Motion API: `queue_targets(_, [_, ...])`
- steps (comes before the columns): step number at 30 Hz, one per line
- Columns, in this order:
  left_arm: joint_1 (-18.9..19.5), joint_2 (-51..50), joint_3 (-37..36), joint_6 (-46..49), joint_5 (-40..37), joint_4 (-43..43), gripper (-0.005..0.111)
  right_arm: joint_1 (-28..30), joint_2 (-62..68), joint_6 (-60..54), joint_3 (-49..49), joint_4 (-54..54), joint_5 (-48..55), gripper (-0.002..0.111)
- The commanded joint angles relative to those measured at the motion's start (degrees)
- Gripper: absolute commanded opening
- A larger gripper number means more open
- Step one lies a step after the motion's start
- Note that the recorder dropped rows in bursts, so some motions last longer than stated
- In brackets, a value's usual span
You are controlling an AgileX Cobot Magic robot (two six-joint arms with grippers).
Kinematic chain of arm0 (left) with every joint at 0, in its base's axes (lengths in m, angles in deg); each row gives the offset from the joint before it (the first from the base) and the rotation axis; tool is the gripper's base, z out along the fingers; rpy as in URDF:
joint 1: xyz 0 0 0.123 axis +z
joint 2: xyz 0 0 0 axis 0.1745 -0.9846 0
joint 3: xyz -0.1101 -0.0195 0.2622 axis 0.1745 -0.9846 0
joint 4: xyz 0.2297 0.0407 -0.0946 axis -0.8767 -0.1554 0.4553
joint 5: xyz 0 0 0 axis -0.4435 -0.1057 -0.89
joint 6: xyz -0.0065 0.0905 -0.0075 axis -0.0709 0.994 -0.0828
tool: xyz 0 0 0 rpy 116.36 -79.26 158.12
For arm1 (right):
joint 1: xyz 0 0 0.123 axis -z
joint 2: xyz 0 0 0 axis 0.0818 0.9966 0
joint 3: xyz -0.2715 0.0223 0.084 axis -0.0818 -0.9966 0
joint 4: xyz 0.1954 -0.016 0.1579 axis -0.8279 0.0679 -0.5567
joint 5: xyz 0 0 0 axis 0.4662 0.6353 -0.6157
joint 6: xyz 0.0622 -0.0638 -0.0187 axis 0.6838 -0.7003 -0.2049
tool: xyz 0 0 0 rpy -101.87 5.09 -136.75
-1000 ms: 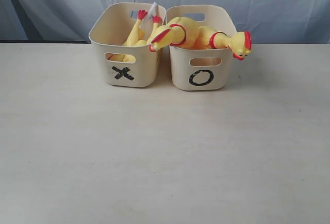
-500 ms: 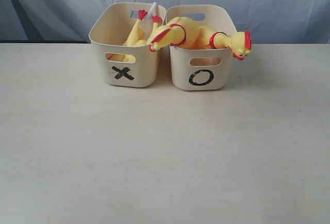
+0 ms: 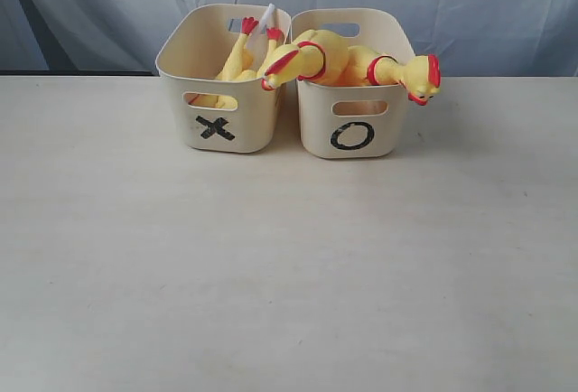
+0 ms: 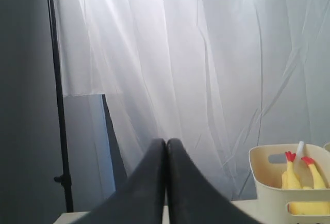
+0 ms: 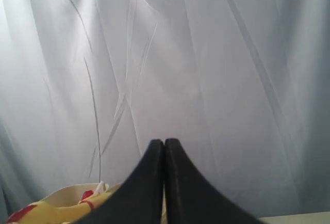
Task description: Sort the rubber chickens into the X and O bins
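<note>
Two cream bins stand side by side at the table's back. In the X bin lies a rubber chicken with its red feet up. Two rubber chickens fill the O bin: one hangs its head over the right rim, another pokes its head across toward the X bin. Neither arm shows in the exterior view. My left gripper is shut and empty, aimed at the curtain, with the X bin off to one side. My right gripper is likewise shut and empty, a chicken low beside it.
A pale curtain hangs behind the bins. The light table stretches wide in front of them. A black stand pole rises beside the curtain in the left wrist view.
</note>
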Motion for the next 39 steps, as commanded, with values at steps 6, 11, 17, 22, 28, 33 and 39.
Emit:
queue_targets(6, [0.08,0.23,-13.55,-0.04,11.55,-0.04,0.0,0.42,-0.31,-0.11,-12.57,3.46,-5.51,0.0])
queue_targets(11, [0.08,0.23,-15.63,-0.04,11.55,-0.04,0.0,0.42,-0.31,-0.11,-16.34,7.31,-5.65,0.0])
queue_targets(17, [-0.02,0.23,-15.63,-0.04,8.74,-0.63,0.0,0.42,-0.31,-0.11,-16.77,9.0,-4.89,0.0])
queue_targets(22, [-0.02,0.23,-15.63,-0.04,4.09,-0.63,0.0,0.42,-0.31,-0.11,-16.77,9.0,-0.38,0.0])
queue_targets(28, [-0.02,0.23,-15.63,-0.04,2.35,-0.67,0.0,0.42,-0.31,-0.11,-16.77,8.87,9.3,0.0])
queue_targets(33, [-0.02,0.23,-15.63,-0.04,2.35,-0.67,0.0,0.42,-0.31,-0.11,-16.77,8.87,9.04,0.0])
queue_targets(39, [0.08,0.23,-15.63,-0.04,2.13,1.68,0.0,0.42,-0.31,-0.11,-16.77,8.87,8.72,0.0])
